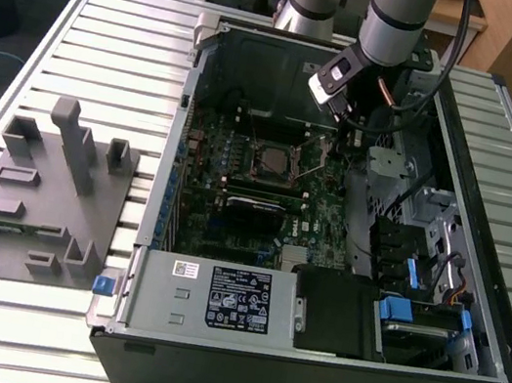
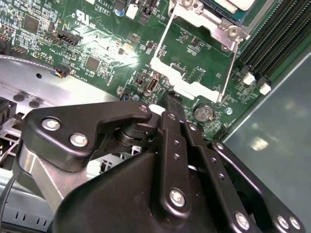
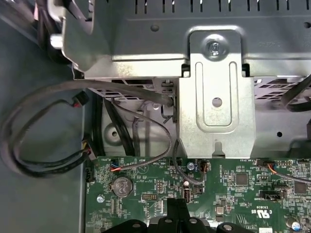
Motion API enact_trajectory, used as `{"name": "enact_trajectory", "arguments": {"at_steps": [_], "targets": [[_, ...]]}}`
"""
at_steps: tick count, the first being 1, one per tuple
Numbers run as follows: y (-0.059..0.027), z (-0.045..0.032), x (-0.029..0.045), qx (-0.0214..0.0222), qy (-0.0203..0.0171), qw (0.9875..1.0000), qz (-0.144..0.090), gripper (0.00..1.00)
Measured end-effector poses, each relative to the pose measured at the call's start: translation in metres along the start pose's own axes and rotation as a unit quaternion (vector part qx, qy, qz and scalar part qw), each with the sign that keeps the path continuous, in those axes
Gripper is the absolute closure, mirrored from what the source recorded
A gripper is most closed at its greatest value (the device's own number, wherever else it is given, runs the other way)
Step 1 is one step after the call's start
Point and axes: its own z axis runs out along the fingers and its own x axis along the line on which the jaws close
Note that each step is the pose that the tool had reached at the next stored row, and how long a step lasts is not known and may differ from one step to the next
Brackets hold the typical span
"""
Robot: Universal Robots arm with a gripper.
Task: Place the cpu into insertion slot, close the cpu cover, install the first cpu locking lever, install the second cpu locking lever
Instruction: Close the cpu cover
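— Pincer first: how is it found?
— Its jaws are drawn together. In the second wrist view the tip of the pincer [image 2: 170, 99] is set against the outer edge of the cover [image 2: 184, 82]. Whether that edge is actually pinched cannot be told.
— And the cover itself?
— It is seen swung open and tilted up off the board, whose green circuitry is visible through the cover's window. In the exterior view it is placed at about three o'clock of the slot [image 1: 254, 159].
— Has the chip been put in?
— A pale face with a green border, taken to be the chip [image 2: 238, 4], is seen lying within the slot beyond the cover. The first step is therefore judged done.
— What is left?
— The cover is not yet closed. The two locking levers cannot be picked out surely and are judged not yet installed.
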Motion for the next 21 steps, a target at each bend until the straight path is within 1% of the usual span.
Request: {"name": "enact_trajectory", "arguments": {"at_steps": [2,8,10,15,21], "targets": [[0.0000,0.0001,0.0000,0.0000,-0.0010,1.0000,0.000,0.90],[0.0000,0.0001,0.0000,0.0000,-0.0012,1.0000,0.000,0.90],[-0.0016,0.0004,0.0000,-0.0001,-0.0010,1.0000,0.000,0.90],[-0.0125,0.0004,-0.0003,0.0000,-0.0013,1.0000,0.000,0.90],[-0.0311,0.0002,-0.0008,0.0000,-0.0022,1.0000,0.000,0.90]]}}
